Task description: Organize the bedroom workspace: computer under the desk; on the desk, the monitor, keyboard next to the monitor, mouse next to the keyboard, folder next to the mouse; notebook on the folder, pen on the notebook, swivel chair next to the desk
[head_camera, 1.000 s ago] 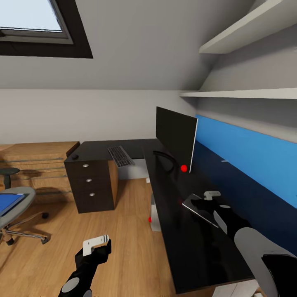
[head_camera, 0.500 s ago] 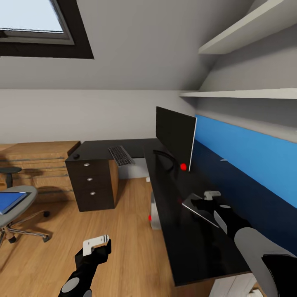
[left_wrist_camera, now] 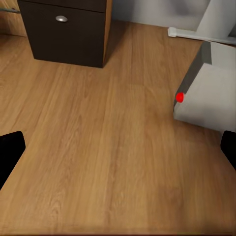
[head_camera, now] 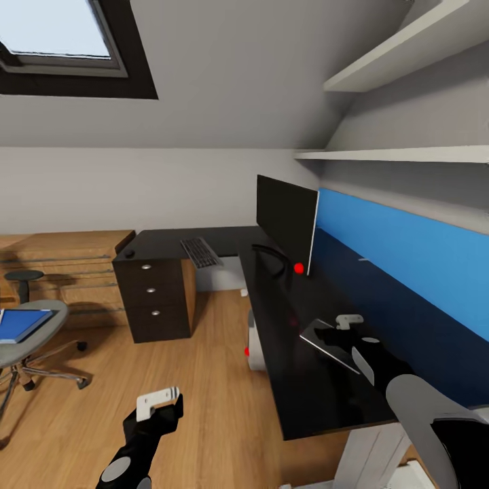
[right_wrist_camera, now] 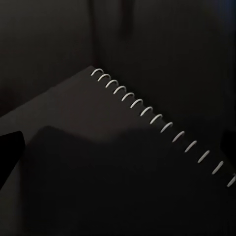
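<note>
**A:** Right tool [head_camera: 339, 331] is clamped on the notebook [head_camera: 329, 345], holding it just above the black table [head_camera: 299, 387], near the front end. Wrist cam shows the spiral binding [right_wrist_camera: 162, 124] clearly. Left tool [head_camera: 160, 405] hangs over the wood floor [head_camera: 204, 380] with its fingers spread and nothing in them.

**B:** Anything changed in the last second?

**A:** The arms haven't budged. The whole view slid, so I'd say the base is rolling or turning. More of the swivel chair [head_camera: 27, 339] has come into sight on the left, with the blue folder [head_camera: 20, 324] on its seat.

**B:** So the folder's not on the table yet?

**A:** Nope, and the notebook has to go on top of it, so my guess is the folder comes next. Monitor [head_camera: 286, 224], keyboard [head_camera: 200, 252] and mouse [head_camera: 128, 254] are all up on the table, with the computer [left_wrist_camera: 209, 96] underneath.

**B:** Any logos or text?

**A:** None I can read, just red dots on the monitor and the computer.
</note>
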Robot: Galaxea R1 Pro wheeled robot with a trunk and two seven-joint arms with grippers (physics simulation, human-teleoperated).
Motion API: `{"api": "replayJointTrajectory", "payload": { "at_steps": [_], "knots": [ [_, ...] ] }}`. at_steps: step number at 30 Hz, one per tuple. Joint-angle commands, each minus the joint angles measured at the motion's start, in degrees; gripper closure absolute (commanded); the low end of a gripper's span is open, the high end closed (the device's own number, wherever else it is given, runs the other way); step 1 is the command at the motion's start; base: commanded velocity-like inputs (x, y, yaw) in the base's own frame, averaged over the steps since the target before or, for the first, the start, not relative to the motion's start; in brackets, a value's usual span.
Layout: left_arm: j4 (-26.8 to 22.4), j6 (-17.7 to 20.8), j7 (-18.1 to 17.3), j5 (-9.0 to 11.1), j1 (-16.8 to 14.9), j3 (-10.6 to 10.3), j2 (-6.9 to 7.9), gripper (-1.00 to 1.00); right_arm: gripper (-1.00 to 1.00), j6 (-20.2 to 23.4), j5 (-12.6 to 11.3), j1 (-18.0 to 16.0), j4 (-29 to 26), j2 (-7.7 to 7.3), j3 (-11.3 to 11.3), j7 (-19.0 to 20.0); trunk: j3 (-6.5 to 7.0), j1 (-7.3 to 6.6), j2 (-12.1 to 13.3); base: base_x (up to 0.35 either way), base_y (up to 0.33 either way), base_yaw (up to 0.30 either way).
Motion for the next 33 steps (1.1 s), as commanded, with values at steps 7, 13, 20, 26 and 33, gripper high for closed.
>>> {"api": "replayJointTrajectory", "payload": {
  "at_steps": [7,13,20,26,33],
  "knots": [
    [-0.1,0.13,0.47,0.59,-0.01,-0.05,0.0,-1.0,-1.0,0.29,-0.37,0.03,2.65,-0.06,0.41,0.06,-0.06,-0.01,-0.02,-0.228,0.0,0.0],
    [-0.1,0.13,0.47,0.59,-0.01,-0.03,0.0,-1.0,-1.0,0.29,-0.38,0.03,2.65,-0.06,0.41,0.06,-0.06,-0.01,-0.02,-0.116,0.0,0.0],
    [-0.1,0.13,0.46,0.59,-0.01,0.02,0.0,-1.0,-1.0,0.29,-0.38,0.03,2.58,-0.11,0.41,0.06,-0.06,-0.01,-0.02,-0.255,0.0,0.0],
    [-0.1,0.13,0.43,0.59,-0.01,0.02,0.0,-1.0,-1.0,0.29,-0.38,0.03,2.57,-0.07,0.45,0.06,-0.06,-0.01,-0.02,-0.329,0.0,0.0],
    [-0.1,0.13,0.47,0.59,-0.01,0.02,0.0,-1.0,-1.0,0.29,-0.38,0.03,2.59,-0.06,0.45,0.06,-0.06,-0.01,-0.02,-0.218,0.0,0.0]
  ]
}}
